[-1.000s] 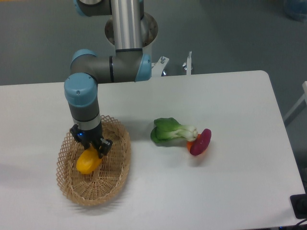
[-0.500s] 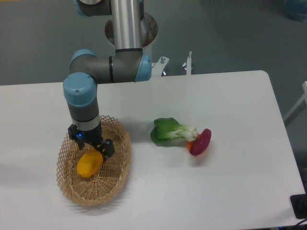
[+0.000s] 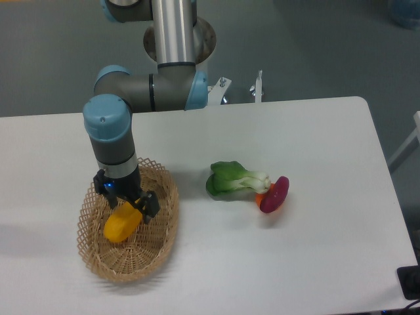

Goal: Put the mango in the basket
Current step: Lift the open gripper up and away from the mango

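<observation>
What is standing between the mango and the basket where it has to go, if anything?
Nothing visible does. The mango already lies inside the basket, with the pincer right over its upper end. The bok choy and the purple piece lie apart on the table, to the basket's right.

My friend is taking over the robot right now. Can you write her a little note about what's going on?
End effector: down inside the basket, right over the mango; I cannot tell from this view whether it grips the fruit.
Mango: lying in the wicker basket, toward its left side.
Bok choy and the magenta piece: on the table to the right, not part of the job.
Done: the mango is in the basket.
Left: make sure the fingers are open, then lift the arm clear.
</observation>
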Controlling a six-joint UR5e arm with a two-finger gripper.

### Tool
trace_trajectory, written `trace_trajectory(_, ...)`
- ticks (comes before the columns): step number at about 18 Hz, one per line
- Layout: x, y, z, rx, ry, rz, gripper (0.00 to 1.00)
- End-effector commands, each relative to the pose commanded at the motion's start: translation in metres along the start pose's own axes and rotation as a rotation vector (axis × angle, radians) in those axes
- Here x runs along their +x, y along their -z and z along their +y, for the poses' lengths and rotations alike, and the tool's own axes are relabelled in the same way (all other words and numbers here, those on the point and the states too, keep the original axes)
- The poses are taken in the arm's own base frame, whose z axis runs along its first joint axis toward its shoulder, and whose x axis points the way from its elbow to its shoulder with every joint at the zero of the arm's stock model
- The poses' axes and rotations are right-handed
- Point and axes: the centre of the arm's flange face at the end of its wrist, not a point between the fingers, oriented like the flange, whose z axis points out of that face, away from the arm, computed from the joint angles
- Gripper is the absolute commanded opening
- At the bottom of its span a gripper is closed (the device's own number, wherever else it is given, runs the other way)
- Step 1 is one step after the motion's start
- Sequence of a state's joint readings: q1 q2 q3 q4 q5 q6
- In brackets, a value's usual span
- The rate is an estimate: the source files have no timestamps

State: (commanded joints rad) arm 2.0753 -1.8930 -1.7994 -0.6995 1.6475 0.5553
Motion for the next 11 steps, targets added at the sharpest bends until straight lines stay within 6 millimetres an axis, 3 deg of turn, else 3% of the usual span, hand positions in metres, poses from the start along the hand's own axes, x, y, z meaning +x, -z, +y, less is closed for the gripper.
trace_trajectory(3, -0.021, 0.017, 0.007, 0.011, 0.028, -0.022, 1.0)
trace_trajectory(7, -0.032, 0.016, 0.024, -0.086, -0.171, 0.03, 1.0)
trace_trajectory(8, -0.038, 0.027, 0.027, -0.078, -0.186, 0.02, 1.0)
trace_trajectory(11, -0.057, 0.029, 0.038, -0.093, -0.181, 0.023, 1.0)
